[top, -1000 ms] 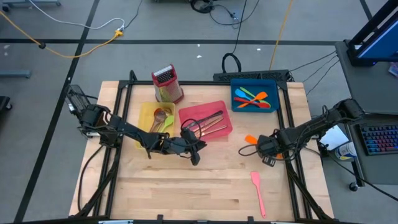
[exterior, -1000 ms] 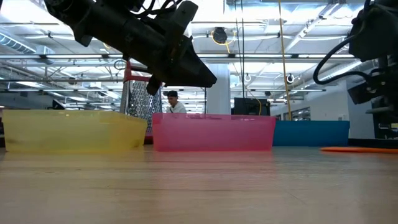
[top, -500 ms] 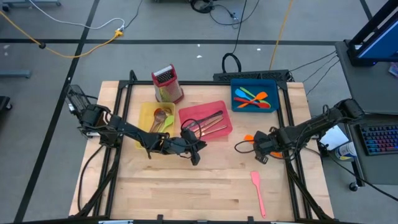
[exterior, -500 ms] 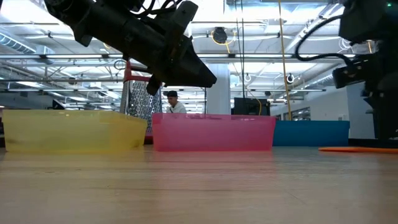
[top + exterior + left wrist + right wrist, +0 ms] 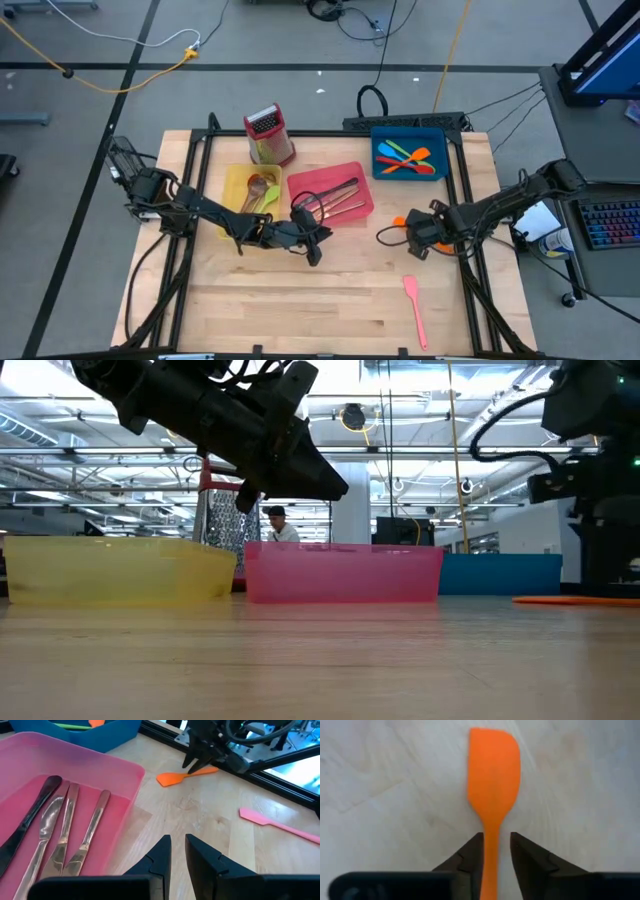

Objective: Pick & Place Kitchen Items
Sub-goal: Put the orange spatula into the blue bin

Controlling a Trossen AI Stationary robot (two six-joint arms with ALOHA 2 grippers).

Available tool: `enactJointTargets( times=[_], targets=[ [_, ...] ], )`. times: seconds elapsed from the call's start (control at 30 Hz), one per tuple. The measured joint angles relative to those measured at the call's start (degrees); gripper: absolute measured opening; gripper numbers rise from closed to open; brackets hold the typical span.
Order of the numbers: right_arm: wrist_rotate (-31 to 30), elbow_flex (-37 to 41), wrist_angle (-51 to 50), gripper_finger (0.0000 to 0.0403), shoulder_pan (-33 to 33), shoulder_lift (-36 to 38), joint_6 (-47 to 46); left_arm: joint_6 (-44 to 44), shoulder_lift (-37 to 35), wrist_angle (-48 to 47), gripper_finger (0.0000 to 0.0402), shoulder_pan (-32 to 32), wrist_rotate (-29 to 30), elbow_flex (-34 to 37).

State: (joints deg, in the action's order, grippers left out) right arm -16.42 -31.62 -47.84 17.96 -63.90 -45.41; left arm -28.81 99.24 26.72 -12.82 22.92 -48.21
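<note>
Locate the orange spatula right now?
High view: orange spatula lies flat on the table's right half, between the right gripper's fingers, below the blue tray.

Two slim black jointed arms are seen, black cables looped along them; each end effector [image 5: 176, 851] [image 5: 496, 851] is formed of two matte, angular, tapering black fingers.

Bright, even overhead light with soft shadows; wrist views blur slightly up close.

Cutlery [image 5: 341, 195] in the middle tray [image 5: 362, 175]
</note>
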Motion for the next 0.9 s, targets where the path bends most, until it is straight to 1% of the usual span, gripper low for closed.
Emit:
enactJointTargets(
  times=[0.13, 0.27, 0.4, 0.57, 0.6, 0.67, 0.73, 0.83, 0.9],
  targets=[
    [-0.1, 3.5, 2.7, 0.0108, 1.0, 0.0, -3.2, 0.0, 0.0, 0.0, 0.0056, -0.1, 0.0, 0.0],
    [-0.7, 8.2, 7.8, 0.0113, 2.5, 0.3, -4.4, -0.1, 0.0, 0.0, 0.0056, -0.1, -0.1, 0.0],
    [-1.9, 13.2, 11.8, 0.0092, 4.6, 0.5, -8.7, -1.4, 0.0, 0.0, 0.0056, -0.1, -0.2, 0.0],
    [-7.1, 18.8, 17.8, 0.0026, 8.6, 1.4, -16.5, -1.5, 0.0, 0.1, 0.0056, -0.1, -0.2, 0.0],
    [-8.5, 19.7, 18.8, 0.0019, 9.7, 1.7, -18.0, -1.5, 0.0, 0.3, 0.0056, -0.1, -0.1, 0.0],
    [-11.0, 20.3, 19.3, 0.0018, 11.8, 2.2, -20.1, -1.8, 0.0, 0.5, 0.0056, -0.1, 0.0, 0.0],
    [-13.5, 20.9, 20.9, 0.0020, 13.5, 3.2, -20.3, -2.1, 0.0, 0.5, 0.0056, -0.1, 0.0, 0.0],
    [-18.4, 21.1, 28.0, 0.0018, 14.7, 4.5, -18.0, -2.5, 0.0, 0.8, 0.0056, 0.0, 0.1, 0.0],
    [-20.3, 21.1, 32.5, 0.0017, 15.1, 4.8, -16.0, -2.5, 0.0, 0.8, 0.0056, 0.0, 0.1, 0.0]
  ],
)
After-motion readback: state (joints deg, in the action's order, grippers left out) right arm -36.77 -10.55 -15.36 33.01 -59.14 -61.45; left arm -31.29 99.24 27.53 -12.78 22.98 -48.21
